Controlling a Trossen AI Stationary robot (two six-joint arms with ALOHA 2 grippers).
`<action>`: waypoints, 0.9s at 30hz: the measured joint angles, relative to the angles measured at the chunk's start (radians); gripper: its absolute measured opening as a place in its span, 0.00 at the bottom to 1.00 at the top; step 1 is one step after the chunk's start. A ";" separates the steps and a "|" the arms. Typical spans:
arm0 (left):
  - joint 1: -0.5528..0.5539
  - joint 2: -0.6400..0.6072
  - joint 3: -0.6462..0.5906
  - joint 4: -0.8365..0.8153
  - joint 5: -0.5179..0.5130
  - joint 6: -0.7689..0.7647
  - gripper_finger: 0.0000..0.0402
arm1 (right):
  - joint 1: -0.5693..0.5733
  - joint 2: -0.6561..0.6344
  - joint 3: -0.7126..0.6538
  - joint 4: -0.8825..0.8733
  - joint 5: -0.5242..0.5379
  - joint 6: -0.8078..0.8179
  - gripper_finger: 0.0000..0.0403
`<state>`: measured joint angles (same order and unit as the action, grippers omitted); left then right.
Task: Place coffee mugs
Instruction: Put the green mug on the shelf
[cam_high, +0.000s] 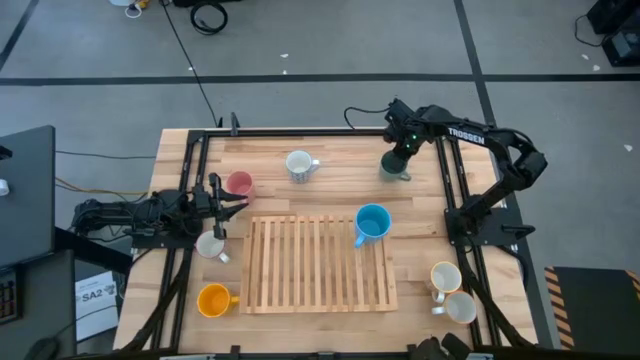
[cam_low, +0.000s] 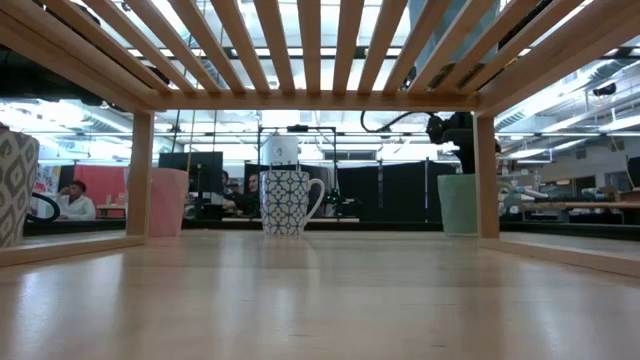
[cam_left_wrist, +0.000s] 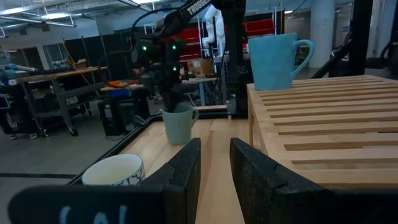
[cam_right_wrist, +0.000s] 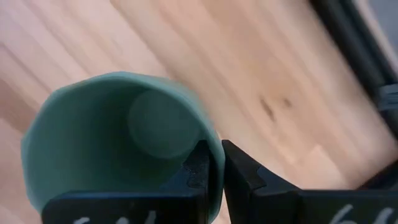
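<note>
Coffee mugs (cam_high: 372, 222), eight in all, spread over the counter (cam_high: 420, 250) around a slatted wooden rack (cam_high: 320, 265). Green mug (cam_high: 393, 168): stands upright near the far right corner, apparently resting on the wood, wall pinched at the rim by the right end effector (cam_right_wrist: 213, 163), one finger inside and one outside, nearly closed on the ceramic. Looks like a rim grip chosen to keep the mug level for a carry toward the rack. Blue mug (cam_high: 372, 222): sits on the rack's far right part, handle hanging toward the near side, the only one placed so far. Pink mug (cam_high: 239, 184) and patterned white mug (cam_high: 299, 165): wait on the wood beyond the rack. Plain white mug (cam_high: 211, 245) and orange mug (cam_high: 213, 299): wait off the rack's left edge. Cream mug (cam_high: 445, 277) and another white mug (cam_high: 460, 306): stand close together at the near right. Left end effector (cam_left_wrist: 215, 162): hovers well above the counter at the left edge near the pink mug, fingers parted by a narrow gap, holding nothing, likely kept clear while the right arm works.
</note>
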<state>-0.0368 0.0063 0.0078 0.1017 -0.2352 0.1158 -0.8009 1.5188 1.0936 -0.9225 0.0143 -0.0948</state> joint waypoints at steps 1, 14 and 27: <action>0.000 0.000 0.000 0.001 0.000 0.000 0.23 | -0.001 0.000 0.015 -0.004 0.005 0.011 0.07; 0.000 0.000 0.000 0.215 -0.050 -0.001 0.23 | 0.006 0.000 0.213 -0.006 0.052 0.178 0.08; 0.000 0.073 0.027 0.369 -0.193 -0.051 0.23 | 0.068 0.000 0.341 0.016 0.049 0.304 0.07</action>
<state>-0.0364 0.0797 0.0351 0.4710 -0.4277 0.0652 -0.7325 1.5185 1.4343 -0.9065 0.0631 0.2087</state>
